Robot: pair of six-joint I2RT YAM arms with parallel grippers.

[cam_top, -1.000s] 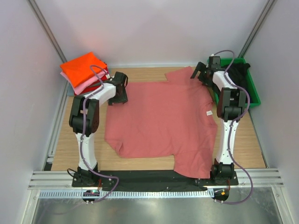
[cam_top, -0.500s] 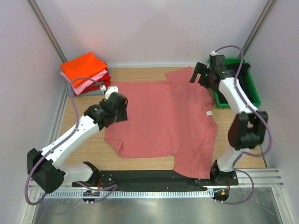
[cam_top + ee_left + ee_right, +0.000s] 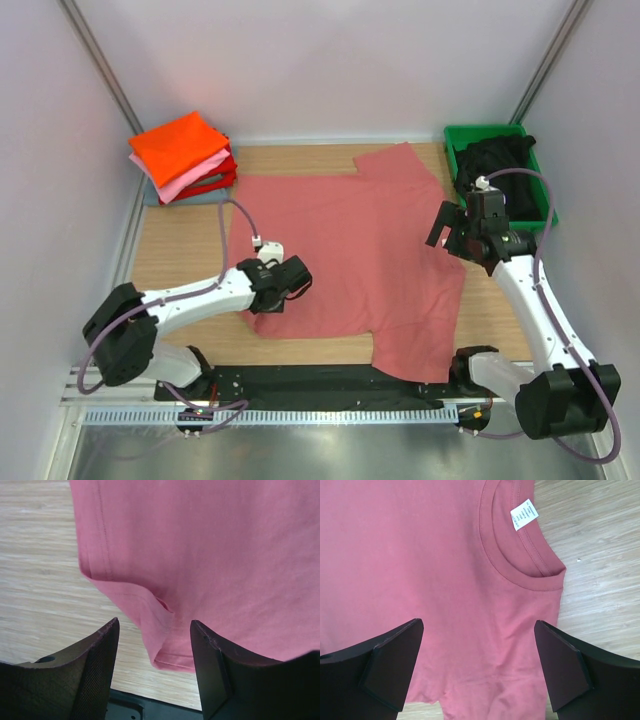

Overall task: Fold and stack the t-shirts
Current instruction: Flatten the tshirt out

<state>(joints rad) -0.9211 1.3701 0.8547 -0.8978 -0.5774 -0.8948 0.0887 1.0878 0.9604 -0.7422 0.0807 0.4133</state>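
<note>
A faded salmon-red t-shirt (image 3: 350, 250) lies spread flat on the wooden table, collar to the right. My left gripper (image 3: 295, 280) is open and low over the shirt's near-left hem corner (image 3: 165, 650), which sits between the fingers. My right gripper (image 3: 445, 228) is open above the collar (image 3: 520, 555) with its white label (image 3: 524, 514). Folded orange, pink and red t-shirts (image 3: 182, 155) are stacked at the far left. A black t-shirt (image 3: 495, 160) lies in the green bin.
The green plastic bin (image 3: 497, 133) stands at the far right corner. The shirt's near sleeve hangs over the table's black front edge (image 3: 300, 380). Bare wood (image 3: 180, 250) lies left of the shirt. White walls enclose the table.
Both arms have swung from the shirt's far side toward the near side. The left gripper moved to the near-left hem corner; the right gripper came back from the bin to the collar.
</note>
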